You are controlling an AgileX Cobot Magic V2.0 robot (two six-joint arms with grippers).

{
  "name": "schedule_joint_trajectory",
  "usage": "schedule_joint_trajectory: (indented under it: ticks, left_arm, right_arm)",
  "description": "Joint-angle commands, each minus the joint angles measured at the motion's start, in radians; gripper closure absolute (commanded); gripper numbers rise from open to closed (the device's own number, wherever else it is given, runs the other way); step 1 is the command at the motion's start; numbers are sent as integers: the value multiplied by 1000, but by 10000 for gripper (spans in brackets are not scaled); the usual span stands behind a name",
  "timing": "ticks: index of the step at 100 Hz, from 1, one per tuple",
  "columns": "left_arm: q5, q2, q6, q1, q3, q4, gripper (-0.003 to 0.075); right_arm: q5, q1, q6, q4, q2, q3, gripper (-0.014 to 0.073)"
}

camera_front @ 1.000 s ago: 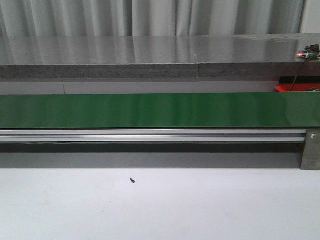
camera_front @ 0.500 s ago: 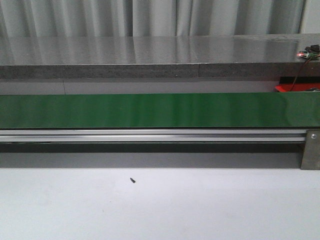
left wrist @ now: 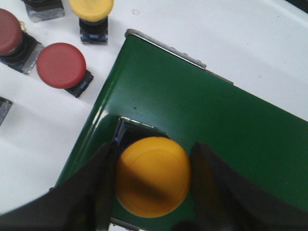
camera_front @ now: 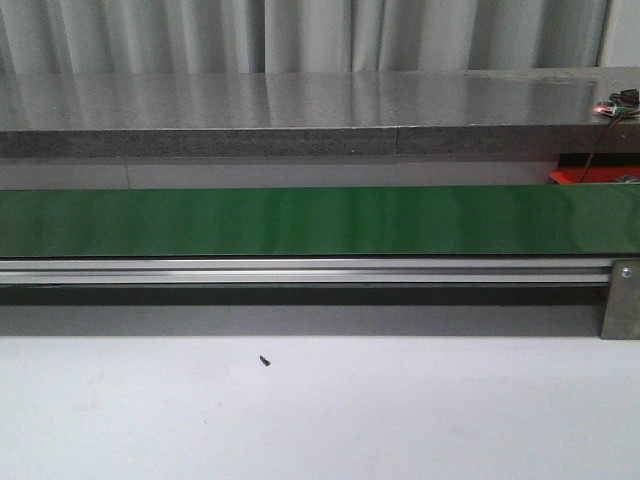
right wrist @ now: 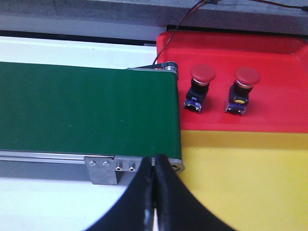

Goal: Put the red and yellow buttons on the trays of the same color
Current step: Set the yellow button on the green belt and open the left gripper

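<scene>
Yellow button (left wrist: 153, 176) sits between the left jaws, clamped, over the green belt (left wrist: 231, 125). Beyond it, red buttons (left wrist: 61, 65) rest on the counter (left wrist: 250, 43). Right jaws together near the yellow tray (right wrist: 250, 178); farther, the red tray (right wrist: 279, 77) holds two red buttons.

Green conveyor belt (camera_front: 300, 221) on aluminium rail (camera_front: 300, 270); small dark speck (camera_front: 265, 361) on white table (camera_front: 400, 420).

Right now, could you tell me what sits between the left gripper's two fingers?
In the left wrist view, a yellow button sits between the left gripper's dark fingers, over the green conveyor belt. The fingers are clamped on it.
</scene>
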Motion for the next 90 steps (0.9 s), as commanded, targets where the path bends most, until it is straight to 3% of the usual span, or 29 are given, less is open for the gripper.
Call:
schedule_joint_trajectory:
  ticks: [1,21,28,40,47,90]
  left_arm:
    - [-42,-10,0,-21,-29,-20,584]
    - [-74,7,2,-27,-31,-55,553]
    - [-74,7,22,-27,-39,-79,464]
    - [-59,7,22,-27,-58,-96,237]
    - [-42,5,22,-27,-81,-103,162]
    - [-18,-66,22,1,-129,-84,153]
  right_arm:
    - [-78,2,-10,0,-2,-26,652]
    - [-78,2,-10,0,-2,-26,652]
    - [-78,2,-10,0,-2,-26,652]
    - [-78,2,-10,0,-2,-26,652]
    - [-78,2,-10,0,-2,-26,652]
    - [-78,2,-10,0,-2,-26,652]
